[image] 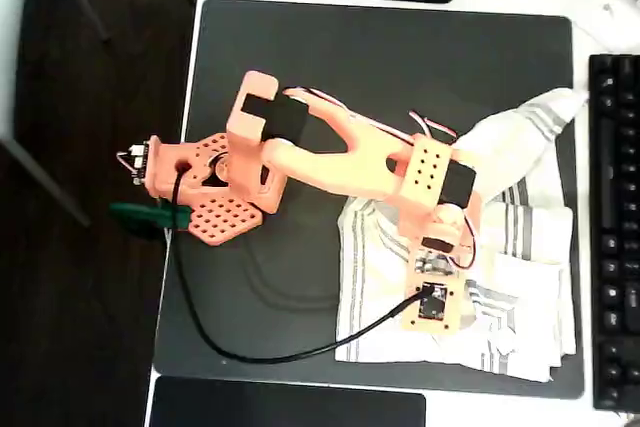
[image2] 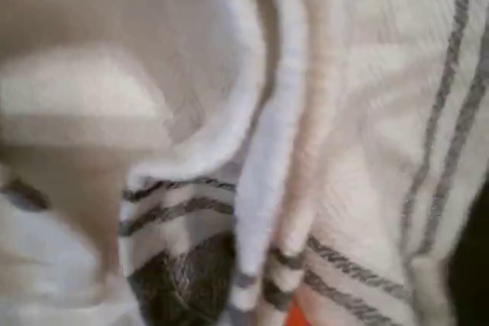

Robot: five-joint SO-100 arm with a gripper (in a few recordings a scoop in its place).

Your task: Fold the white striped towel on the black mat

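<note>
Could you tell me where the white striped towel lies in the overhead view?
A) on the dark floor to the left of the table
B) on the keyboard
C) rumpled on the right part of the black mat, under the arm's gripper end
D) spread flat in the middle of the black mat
C: the white striped towel lies rumpled on the right part of the black mat, with the arm's gripper end above it.

Arm [image: 330, 162] is salmon-orange printed plastic; black motor blocks sit at the joints; base [image: 215, 215] has a flat plate with a grid of small holes; wrist block [image: 428, 172] carries rows of round holes; thin red and white wires run along the upper link; black cable [image: 200, 332] loops to a small camera board [image: 433, 302] on an orange plate.
</note>
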